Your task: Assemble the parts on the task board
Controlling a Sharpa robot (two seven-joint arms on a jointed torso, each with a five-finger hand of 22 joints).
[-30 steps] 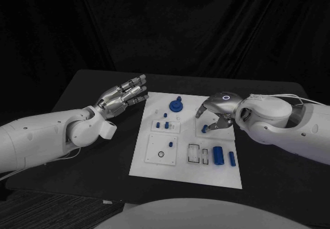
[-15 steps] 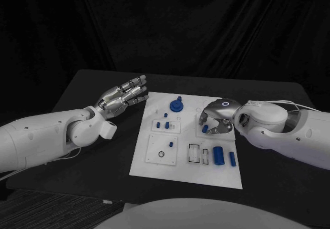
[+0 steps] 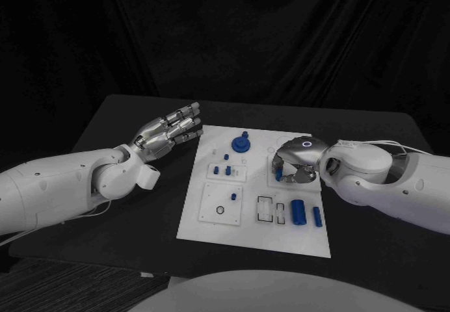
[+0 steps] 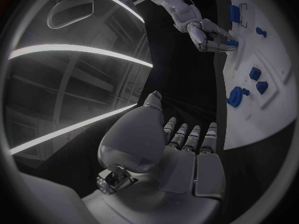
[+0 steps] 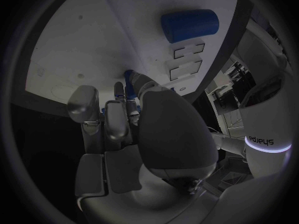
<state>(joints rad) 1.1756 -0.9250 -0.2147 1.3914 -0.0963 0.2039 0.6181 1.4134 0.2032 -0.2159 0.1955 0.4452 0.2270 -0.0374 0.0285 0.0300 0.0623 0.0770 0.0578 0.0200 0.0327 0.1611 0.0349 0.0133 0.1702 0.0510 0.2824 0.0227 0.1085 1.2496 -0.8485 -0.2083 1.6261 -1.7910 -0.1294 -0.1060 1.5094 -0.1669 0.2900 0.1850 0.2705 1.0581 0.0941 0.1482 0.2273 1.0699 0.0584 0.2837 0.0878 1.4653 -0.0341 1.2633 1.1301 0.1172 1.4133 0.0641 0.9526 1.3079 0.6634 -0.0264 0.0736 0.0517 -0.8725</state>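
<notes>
since a second ago my right hand (image 3: 292,164) has shifted only slightly over the task board's right middle — fingers now pinching a small blue peg (image 3: 278,172) there. left hand (image 3: 167,133) unchanged, spread flat, hovering off the board's left edge over the counter (image 3: 112,240). i judge we're early: a blue knob (image 3: 241,142) and a few pegs stand seated, but the big blue cylinder (image 3: 298,211) lies loose beside empty slots.
</notes>
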